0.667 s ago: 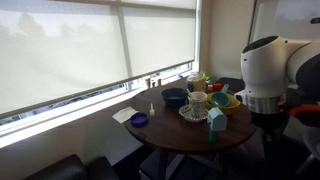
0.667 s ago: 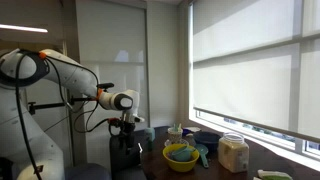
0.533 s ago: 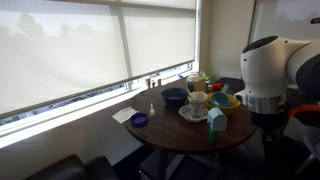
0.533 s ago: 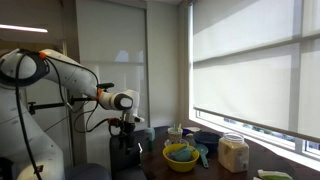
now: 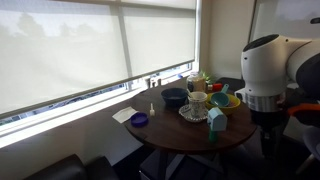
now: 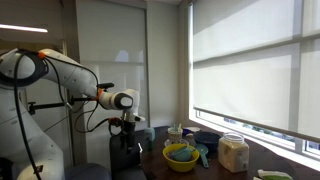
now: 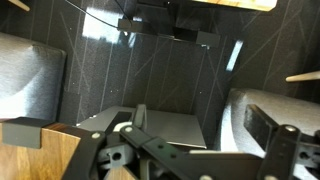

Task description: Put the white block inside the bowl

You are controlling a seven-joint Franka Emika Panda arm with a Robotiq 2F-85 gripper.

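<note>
A dark blue bowl [image 5: 174, 97] stands on the round wooden table [image 5: 180, 135]; it also shows in an exterior view [image 6: 207, 140]. I cannot make out a white block for certain in any view. My gripper [image 6: 128, 127] hangs off the table's edge, apart from the objects. In the wrist view my gripper [image 7: 200, 125] is open and empty, its fingers [image 7: 270, 125] wide apart over the dark floor, with nothing between them.
The table also holds a yellow bowl [image 5: 225, 100] with items, a jar [image 5: 196, 100] on a plate, a teal bottle [image 5: 215, 122], a small purple dish [image 5: 139, 120] and a white sheet [image 5: 125, 115]. Grey seats [image 7: 30, 75] flank the floor below. Windows stand behind.
</note>
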